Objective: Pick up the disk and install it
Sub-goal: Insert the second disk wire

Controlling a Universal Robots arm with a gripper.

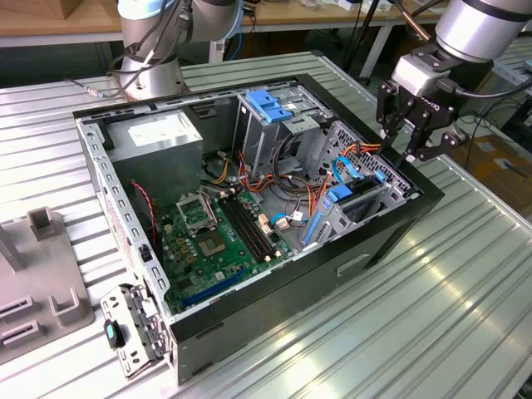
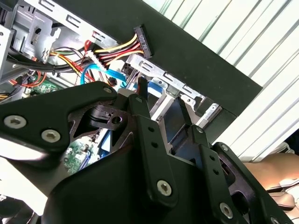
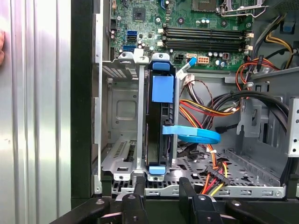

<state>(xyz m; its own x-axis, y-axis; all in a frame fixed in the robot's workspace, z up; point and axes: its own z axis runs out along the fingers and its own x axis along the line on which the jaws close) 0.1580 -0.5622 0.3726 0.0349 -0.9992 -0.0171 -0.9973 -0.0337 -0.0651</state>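
The disk (image 3: 161,119), a dark drive in a blue carrier with blue end tabs, stands on edge in a slot of the metal drive cage (image 3: 119,112) inside the open computer case (image 1: 274,299). In the exterior view the disk (image 1: 359,198) sits at the case's right end. My gripper (image 1: 402,150) hovers just above it, open, with nothing between its fingers. In the first wrist view the gripper (image 3: 162,189) has one black finger on each side of the disk's near end tab, apart from it. In the second wrist view the fingertips (image 2: 140,91) point into the cage.
A flat blue data cable (image 3: 191,134) and coloured power wires (image 3: 210,109) lie beside the disk. A ridged blue latch (image 1: 268,104), a grey box (image 1: 158,137) and the motherboard (image 1: 216,241) fill the case. A person's hand (image 2: 275,172) rests nearby. A grey fixture (image 1: 37,283) stands at the exterior view's left.
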